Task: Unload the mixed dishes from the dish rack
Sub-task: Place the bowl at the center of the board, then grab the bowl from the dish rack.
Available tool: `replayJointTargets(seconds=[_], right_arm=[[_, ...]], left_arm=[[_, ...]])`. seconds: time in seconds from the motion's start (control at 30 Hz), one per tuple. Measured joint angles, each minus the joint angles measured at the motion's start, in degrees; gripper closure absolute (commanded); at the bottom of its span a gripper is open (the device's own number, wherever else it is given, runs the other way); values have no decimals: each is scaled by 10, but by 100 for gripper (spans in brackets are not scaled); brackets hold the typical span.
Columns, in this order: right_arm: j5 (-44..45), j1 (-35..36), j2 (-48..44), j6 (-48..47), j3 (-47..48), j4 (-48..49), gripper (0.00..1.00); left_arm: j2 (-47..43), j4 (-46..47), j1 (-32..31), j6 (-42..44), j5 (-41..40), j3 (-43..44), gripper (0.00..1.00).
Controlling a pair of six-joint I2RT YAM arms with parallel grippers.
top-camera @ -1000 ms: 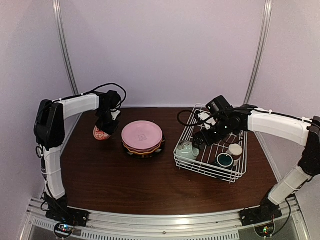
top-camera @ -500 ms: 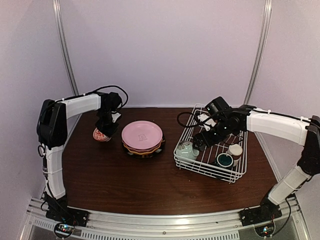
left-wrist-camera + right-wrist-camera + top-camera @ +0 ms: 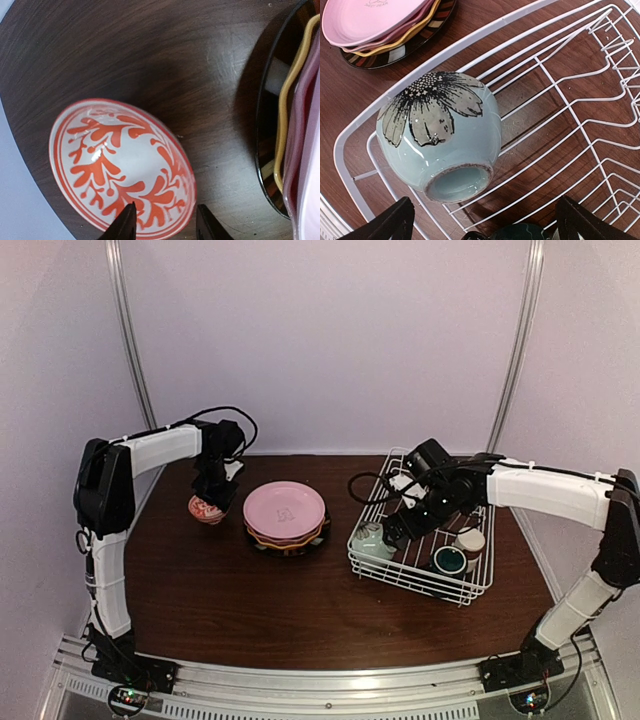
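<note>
The red-patterned bowl [image 3: 205, 510] [image 3: 120, 165] sits on the table left of the plate stack. My left gripper [image 3: 213, 494] [image 3: 165, 227] is open, its jaws astride the bowl's near rim, one over the inside and one outside. The pink plates [image 3: 285, 508] lie on the yellow scalloped plate [image 3: 282, 130] and the black-rimmed plate [image 3: 290, 546]. The pale green bowl [image 3: 372, 539] [image 3: 440, 135] lies tilted, foot up, in the near-left corner of the dish rack [image 3: 412, 580] [image 3: 560, 100]. My right gripper [image 3: 397, 527] [image 3: 490, 225] is wide open just above it.
Two small cups stand in the rack's right part: a dark teal one [image 3: 450, 559] [image 3: 520, 232] and a white, brown-rimmed one [image 3: 469, 539]. Upright prongs [image 3: 620, 50] rise at the rack's far side. The table's left edge [image 3: 20, 165] is close to the red-patterned bowl.
My left gripper has shifted a little right and down with the red-patterned bowl. My right gripper has moved left and down toward the pale green bowl.
</note>
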Motion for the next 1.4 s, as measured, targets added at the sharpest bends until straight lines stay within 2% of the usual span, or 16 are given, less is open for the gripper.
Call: replayJointTargets(seconds=[0.2,0.37,0.73,1.07,1.4], right_arm=[[12,3,10,-1,0,-4,0],[13,15,17,-5,0,-5,0],[20,37,56,-15,21,-7,0],[85,32,109,-12,55,6,0],[131,-3,114,1,63,36,0]], left_arm=[[0,0,-1,0,0,0,56],[0,0,-2,0,-1,0,46],[-6,2,-2,-3,-3,0,4],[-47,16,-2,-10,-13,0,3],[-73,35,-2,-23,-17,-5,3]])
